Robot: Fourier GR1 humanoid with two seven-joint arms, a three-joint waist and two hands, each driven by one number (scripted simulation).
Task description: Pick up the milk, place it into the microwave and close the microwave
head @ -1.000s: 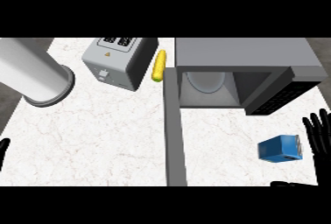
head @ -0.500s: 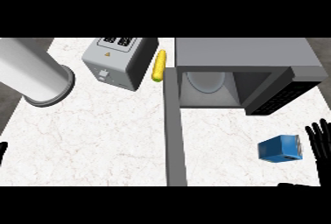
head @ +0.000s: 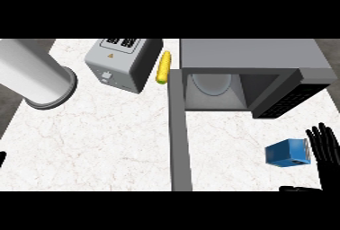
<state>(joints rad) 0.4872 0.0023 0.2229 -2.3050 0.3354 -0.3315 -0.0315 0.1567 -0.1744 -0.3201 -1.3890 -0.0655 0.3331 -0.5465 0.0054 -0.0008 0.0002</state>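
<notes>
White marble counter: your right hand shows straight, spread fingers just beside the blue milk, unlifted, in front of the open microwave; left-hand fingers can't be read; grasp, placing, closing remain.

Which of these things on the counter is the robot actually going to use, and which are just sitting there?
Part of the job:
- blue milk carton, on the counter
- microwave, with its door swung open
- right robot hand, open, just right of the carton

Just lying about:
- toaster
- yellow corn cob
- grey cylinder
</notes>
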